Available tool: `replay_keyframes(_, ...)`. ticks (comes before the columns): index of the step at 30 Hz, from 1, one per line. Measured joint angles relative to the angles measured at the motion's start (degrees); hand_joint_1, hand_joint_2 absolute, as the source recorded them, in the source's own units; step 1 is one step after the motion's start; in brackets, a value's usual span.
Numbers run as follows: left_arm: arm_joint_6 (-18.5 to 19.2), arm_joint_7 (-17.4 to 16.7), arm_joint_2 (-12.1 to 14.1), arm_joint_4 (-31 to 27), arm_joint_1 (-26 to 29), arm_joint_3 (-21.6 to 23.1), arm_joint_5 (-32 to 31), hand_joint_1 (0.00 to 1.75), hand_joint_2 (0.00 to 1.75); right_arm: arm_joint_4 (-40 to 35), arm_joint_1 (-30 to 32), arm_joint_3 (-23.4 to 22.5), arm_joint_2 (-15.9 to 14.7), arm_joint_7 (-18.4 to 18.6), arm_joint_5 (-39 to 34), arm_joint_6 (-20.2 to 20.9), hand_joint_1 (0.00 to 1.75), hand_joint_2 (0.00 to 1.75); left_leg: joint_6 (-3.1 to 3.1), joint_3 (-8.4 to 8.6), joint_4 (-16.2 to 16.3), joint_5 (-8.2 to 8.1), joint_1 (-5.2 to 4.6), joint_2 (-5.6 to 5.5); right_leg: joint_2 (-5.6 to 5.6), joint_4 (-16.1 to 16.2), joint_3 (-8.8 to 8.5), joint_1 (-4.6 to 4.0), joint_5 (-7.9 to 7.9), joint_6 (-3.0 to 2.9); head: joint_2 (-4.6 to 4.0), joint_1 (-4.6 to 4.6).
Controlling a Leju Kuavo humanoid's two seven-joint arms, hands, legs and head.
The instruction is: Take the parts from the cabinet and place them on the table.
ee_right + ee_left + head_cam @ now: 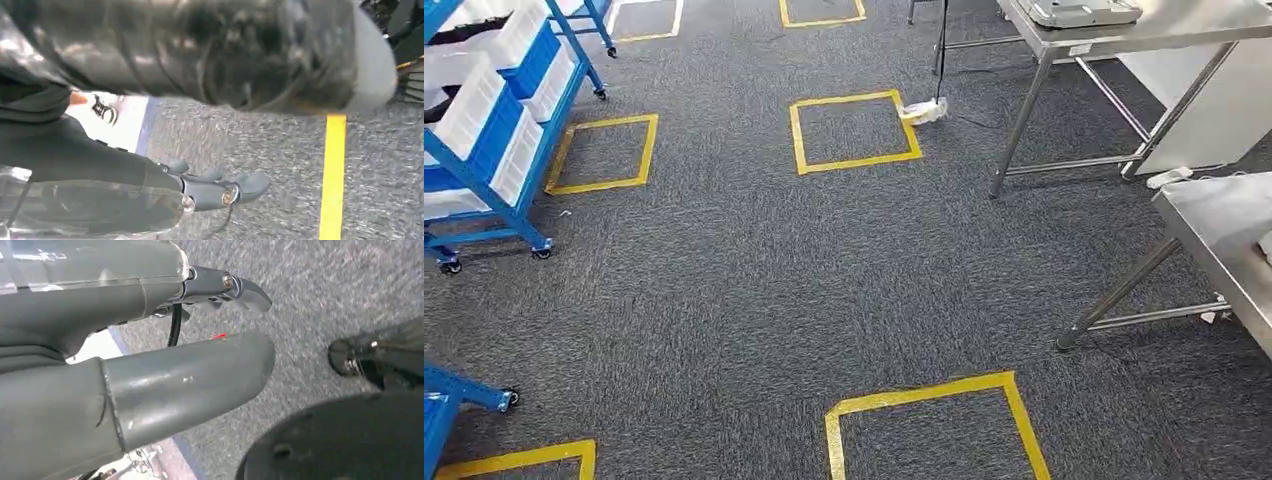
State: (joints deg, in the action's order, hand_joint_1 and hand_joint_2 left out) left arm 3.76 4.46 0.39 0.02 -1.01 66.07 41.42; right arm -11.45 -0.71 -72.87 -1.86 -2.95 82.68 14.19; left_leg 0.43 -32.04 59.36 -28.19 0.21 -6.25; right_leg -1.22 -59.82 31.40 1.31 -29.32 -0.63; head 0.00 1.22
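**Both arms hanging over the carpet, cabinet off to your left**

In the head view you are looking down at grey carpet [724, 300] marked with yellow tape squares [854, 132]. The blue wheeled cabinet [499, 130] stands at the far left, its tilted shelves carrying white bins [469, 105]; what lies inside the bins cannot be made out, so you cannot tell where the parts sit. A second blue frame on a caster [454, 400] shows at the lower left corner. On the right stand two steel tables: the farther tabletop [1184, 25] carries a flat grey device [1079, 11], and the nearer tabletop [1224, 230] comes in from the right edge. A white bundle with a dark cable [927, 108] lies on the carpet just beside the corner of the middle tape square.

Your left robot hand [200, 340] appears in the left wrist view over the carpet: thick grey thumb and one darker finger extended, apart, nothing between them.

Your right robot hand [210, 150] appears in the right wrist view, blurred, its darker fingers stretched out over the carpet beside a yellow tape line [334, 175], with nothing in its grasp.
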Motion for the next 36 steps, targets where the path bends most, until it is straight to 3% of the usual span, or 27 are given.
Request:
replay_keyframes(1,0.0,0.0,0.0,0.0,-0.2,0.0,0.0,0.0,0.0,0.0,0.2,0.0,0.0,0.0,0.0,0.0,0.0,0.0,-0.27,-0.83,2.0,-1.37,-0.24,3.28,0.55,0.2,-0.19,-0.06,-0.09,-0.43,0.0,-0.22)
replay_keyframes(2,0.1,0.0,0.0,0.0,-0.3,0.1,0.0,0.0,0.0,0.0,0.3,0.0,0.0,0.0,0.0,0.0,0.0,0.0,-0.57,-2.76,5.7,-3.57,-0.13,4.79,1.38,0.2,-0.22,-0.21,-0.15,-0.6,0.0,-0.24)
replay_keyframes(3,0.1,0.0,0.0,0.0,-0.4,0.1,0.0,0.0,0.0,0.0,0.5,0.0,0.0,0.0,0.0,0.0,0.0,0.0,-0.78,-5.27,10.6,-5.87,0.01,5.42,2.3,0.2,-0.22,-0.41,-0.26,-0.77,0.0,-0.24)
replay_keyframes(4,0.1,0.0,0.0,0.0,-0.5,0.1,0.0,0.0,0.0,0.0,0.6,0.0,0.0,0.0,0.0,0.0,0.0,0.0,-0.85,-6.85,13.6,-7.05,0.06,5.58,2.91,0.1,-0.23,-0.48,-0.33,-0.84,0.0,-0.22)
replay_keyframes(6,0.1,-0.1,0.0,0.0,-0.4,0.1,0.0,0.0,0.0,0.0,0.6,0.0,0.0,0.0,0.0,0.0,0.0,0.0,-0.9,-9.04,17.6,-7.85,0.12,5.74,4.06,0.1,-0.23,-0.62,-0.48,-0.93,0.0,-0.24)
replay_keyframes(7,0.1,-0.3,0.0,0.0,-0.4,0.2,0.0,0.0,0.0,0.0,0.6,0.0,0.0,0.0,0.0,0.0,0.0,0.0,-0.83,-8.88,17.1,-6.62,0.11,5.79,4.81,0.1,-0.38,-0.69,-0.63,-0.92,0.0,-0.22)
replay_keyframes(9,0.3,-0.8,0.0,0.0,-0.2,0.2,0.0,0.0,0.0,0.0,0.5,0.0,0.0,0.0,0.0,0.0,0.0,0.0,-0.31,-5.0,9.3,-1.98,0.02,6.32,6.1,0.2,-0.89,-0.79,-0.96,-0.79,0.0,-0.24)
replay_keyframes(10,0.3,-0.9,0.0,0.0,-0.2,0.2,0.0,0.0,0.0,0.0,0.5,0.0,0.0,0.1,0.0,0.0,0.0,0.0,0.18,-2.09,3.7,0.43,-0.23,7.72,6.78,0.2,-1.24,-0.8,-1.17,-0.72,0.0,-0.22)
replay_keyframes(11,0.3,-1.0,0.0,0.0,-0.2,0.2,0.0,0.0,0.0,0.0,0.5,0.0,0.0,0.1,0.0,0.0,0.0,0.0,0.73,-0.41,-0.1,0.51,-0.82,11.08,7.44,0.2,-1.47,-0.84,-1.34,-0.5,0.0,-0.22)
replay_keyframes(15,1.8,-1.7,0.1,0.0,-0.1,0.2,0.6,0.0,0.0,0.0,-0.1,0.0,0.0,0.0,0.1,0.1,0.0,0.0,1.45,-0.69,-0.7,0.6,-1.42,8.74,9.69,0.8,-2.27,-0.77,-1.62,0.75,0.0,-0.2)
replay_keyframes(16,2.4,-1.8,0.1,0.0,-0.1,0.2,0.9,0.0,0.0,0.0,-0.4,0.0,0.0,0.0,0.2,0.1,0.0,0.0,2.11,0.5,-1.9,1.28,-0.62,7.84,9.26,0.6,-2.54,-0.85,-1.94,1.26,0.0,-0.2)
replay_keyframes(17,3.1,-1.8,0.0,0.0,-0.1,0.2,1.2,0.0,0.0,0.0,-0.3,0.1,0.0,0.0,0.3,0.2,0.0,0.0,2.08,0.72,-2.4,1.55,-0.72,7.44,5.47,-0.5,-2.32,-0.63,-2.6,1.47,0.0,-0.02)
replay_keyframes(18,3.7,-1.8,-0.1,0.0,-0.1,0.2,1.6,0.0,0.0,0.0,-0.2,0.1,0.0,-0.2,0.4,0.3,0.0,0.0,2.45,0.71,-2.4,1.71,-0.62,6.94,2.83,-3.5,-0.75,-0.54,-4.64,1.43,0.0,-0.09)
replay_keyframes(19,4.3,-1.8,-0.1,0.0,-0.2,0.2,1.8,0.0,0.0,0.1,-0.1,0.1,0.0,-0.2,0.5,0.4,0.0,0.0,2.5,0.61,-2.4,1.72,-0.56,6.33,1.73,-7.8,1.5,-0.52,-6.86,1.5,0.0,-0.02)
replay_keyframes(20,4.5,-2.0,-0.1,-0.1,-0.4,0.2,2.0,0.0,0.0,0.1,0.1,0.1,0.0,-0.2,0.6,0.5,0.0,0.0,2.62,0.59,-2.4,1.65,-0.58,5.49,1.41,-12.7,4.12,-0.52,-8.86,1.6,0.0,-0.07)
replay_keyframes(21,4.8,-2.1,-0.1,-0.1,-0.4,0.2,2.1,0.0,0.0,0.1,0.2,0.1,0.0,-0.2,0.7,0.5,0.0,0.0,2.65,0.61,-2.3,1.63,-0.59,4.63,1.32,-16.1,6.13,-0.53,-9.54,1.7,0.0,-0.07)
replay_keyframes(22,4.9,-2.3,-0.1,-0.1,-0.4,0.2,2.2,0.0,0.0,0.1,0.3,0.1,0.0,-0.2,0.7,0.5,0.0,0.0,2.62,0.68,-2.3,1.61,-0.59,3.76,1.32,-16.7,6.84,-0.51,-8.67,1.76,0.0,-0.07)
replay_keyframes(24,4.9,-3.1,-0.2,-0.3,-0.3,0.2,2.1,0.0,0.0,0.1,0.2,0.1,-0.1,-0.3,0.7,0.5,0.0,0.0,2.39,1.0,-2.1,1.45,-0.48,1.95,1.14,-10.7,4.74,-0.33,-3.62,1.84,0.0,-0.07)
replay_keyframes(25,4.5,-3.5,-0.3,-0.4,-0.3,0.1,2.0,0.0,0.0,0.1,0.2,0.1,-0.2,-0.3,0.7,0.5,0.0,0.0,2.08,1.13,-1.8,1.24,-0.36,0.96,-0.04,-4.4,2.15,-0.09,-0.02,1.88,0.0,-0.07)
replay_keyframes(26,3.8,-3.5,-0.3,-0.4,-0.2,0.1,1.8,0.0,0.0,0.1,0.3,0.1,-0.2,-0.4,0.7,0.5,0.0,0.0,1.79,0.77,-1.4,0.97,-0.27,0.39,-2.83,-0.7,0.84,0.24,0.98,1.89,0.0,-0.02)
replay_keyframes(27,2.8,-3.2,-0.3,-0.4,-0.4,0.2,1.6,0.0,0.0,0.1,0.3,0.1,-0.2,-0.5,0.6,0.5,0.0,0.0,1.35,0.23,-0.7,0.64,-0.5,-0.29,-4.87,-0.1,0.7,0.08,0.08,1.85,0.0,-0.06)
replay_keyframes(28,1.9,-2.8,-0.3,-0.4,-0.5,0.2,1.5,0.0,0.0,0.1,0.3,0.1,-0.2,-0.7,0.5,0.5,0.0,0.0,1.0,0.03,-0.7,0.79,-0.42,-0.96,-3.61,-0.3,0.82,0.06,0.24,1.4,0.0,-0.09)
replay_keyframes(30,0.5,-1.7,-0.3,-0.5,-0.3,0.2,1.2,0.0,0.0,0.1,0.1,0.1,-0.3,-1.0,0.2,0.3,0.0,0.0,0.36,-0.28,-1.1,0.84,-0.08,-2.14,-2.58,-0.3,0.6,-0.36,0.03,0.77,0.0,-0.09)
replay_keyframes(31,0.0,-1.3,-0.3,-0.5,-0.2,0.2,1.1,0.0,0.0,0.1,0.0,0.1,-0.3,-1.2,0.0,0.2,0.0,0.0,-0.1,-0.29,-1.0,0.8,-0.06,-2.82,-1.7,0.3,0.29,-0.01,0.31,0.14,0.0,-0.07)
replay_keyframes(33,-0.4,-0.9,-0.2,-0.6,-0.3,0.2,1.0,0.0,0.0,0.1,0.1,0.1,-0.4,-1.3,0.0,0.2,0.0,0.0,-0.38,-1.46,2.4,-1.36,-0.32,3.27,-0.05,0.8,-0.23,-0.09,0.44,-0.69,0.0,-0.39)
replay_keyframes(34,-0.5,-0.8,-0.2,-0.6,-0.5,0.2,1.0,0.0,0.0,0.1,0.3,0.1,-0.4,-1.3,0.0,0.2,0.0,0.0,-0.65,-3.61,6.5,-3.67,-0.16,4.73,0.9,0.8,-0.27,-0.26,0.34,-0.87,0.0,-0.37)
replay_keyframes(36,-0.6,-0.7,-0.2,-0.7,-0.7,0.2,1.0,0.0,0.0,0.1,0.5,0.1,-0.4,-1.3,0.0,0.2,0.0,0.0,-1.0,-8.0,14.8,-7.04,0.15,5.54,2.85,0.8,-0.33,-0.56,0.04,-1.12,0.0,-0.37)
